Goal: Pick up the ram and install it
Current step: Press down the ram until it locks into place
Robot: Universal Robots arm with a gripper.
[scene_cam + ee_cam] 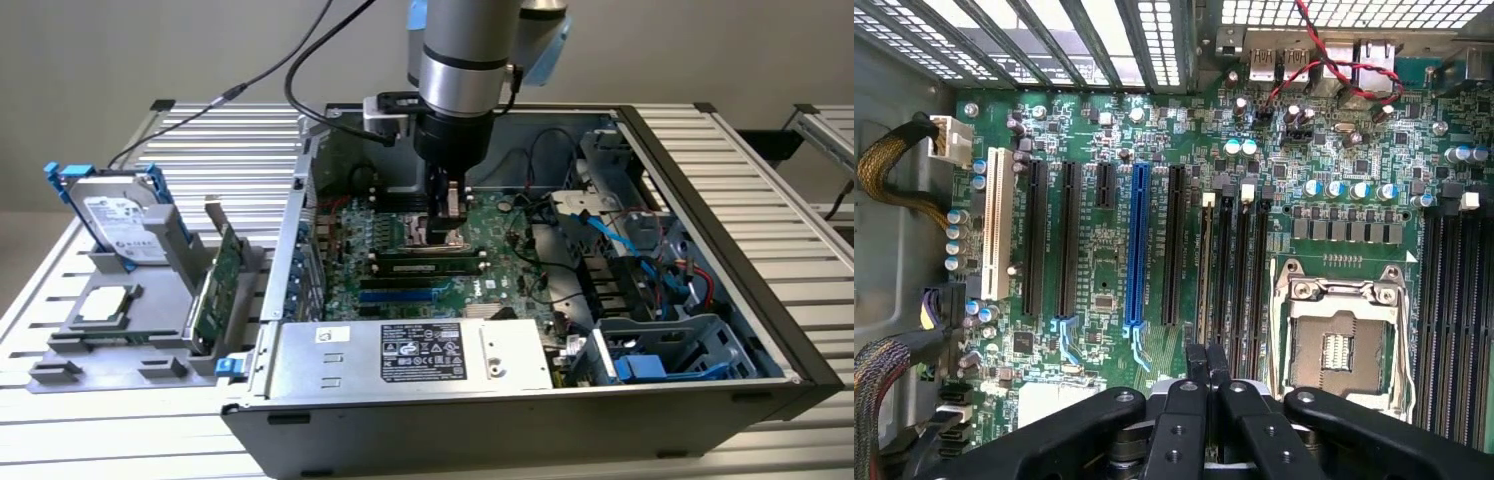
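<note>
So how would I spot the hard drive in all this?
Find the open computer case; on the exterior view's left of it sits a grey rack. The hard drive stands upright at its far end. Unlike the flat square chip and green card nearby, it is a silver box with blue rails.

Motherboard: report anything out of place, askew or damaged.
Nothing looks broken or askew. One oddity: the CPU socket stands bare, without processor or cooler, while a square chip lies out on the grey tray.
</note>
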